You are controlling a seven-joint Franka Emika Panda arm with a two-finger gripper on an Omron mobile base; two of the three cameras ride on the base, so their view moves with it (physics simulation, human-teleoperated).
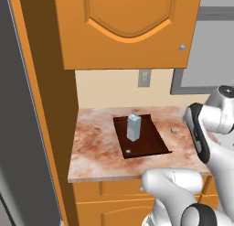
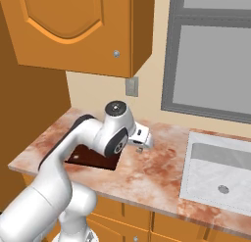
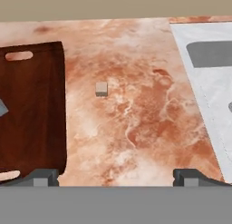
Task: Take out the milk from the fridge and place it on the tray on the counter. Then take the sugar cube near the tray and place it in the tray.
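Note:
The milk (image 1: 133,127), a pale blue-grey carton, stands upright on the dark brown tray (image 1: 145,142) on the marbled counter (image 1: 96,152). The sugar cube (image 1: 174,130) lies on the counter just right of the tray. In the hand view the sugar cube (image 3: 101,88) sits a little right of the tray (image 3: 31,105), ahead of my gripper (image 3: 116,177). A corner of the milk (image 3: 2,108) shows at the left edge. My gripper (image 2: 140,148) hovers above the counter to the right of the tray, open and holding nothing. The fridge (image 1: 18,142) rises at the far left.
A pale sink (image 2: 220,172) is set into the counter to the right; in the hand view the sink (image 3: 208,82) lies to the right. Orange wall cabinets (image 1: 128,28) hang above. A window (image 2: 211,55) and a wall socket (image 1: 144,78) are behind the counter.

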